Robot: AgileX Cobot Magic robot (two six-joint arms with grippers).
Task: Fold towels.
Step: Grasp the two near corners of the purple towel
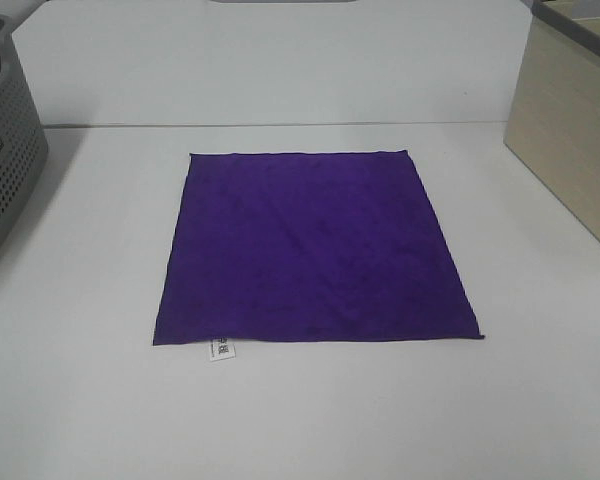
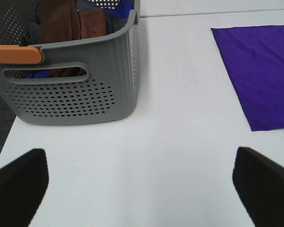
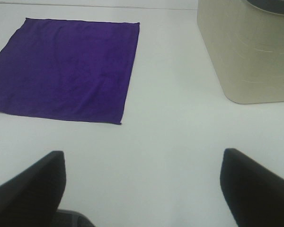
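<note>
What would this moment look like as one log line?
towel: flat, unfolded | left gripper: open, empty | right gripper: open, empty | basket: apart from towel

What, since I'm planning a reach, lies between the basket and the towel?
Only bare table between the basket and the towel, seen in the left wrist view.

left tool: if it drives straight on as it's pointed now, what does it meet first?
Probably bare table first. The left tool, open, points down the gap between the grey basket and the purple towel, touching neither. The basket's corner lies close to that line farther on; depth is unclear.
</note>
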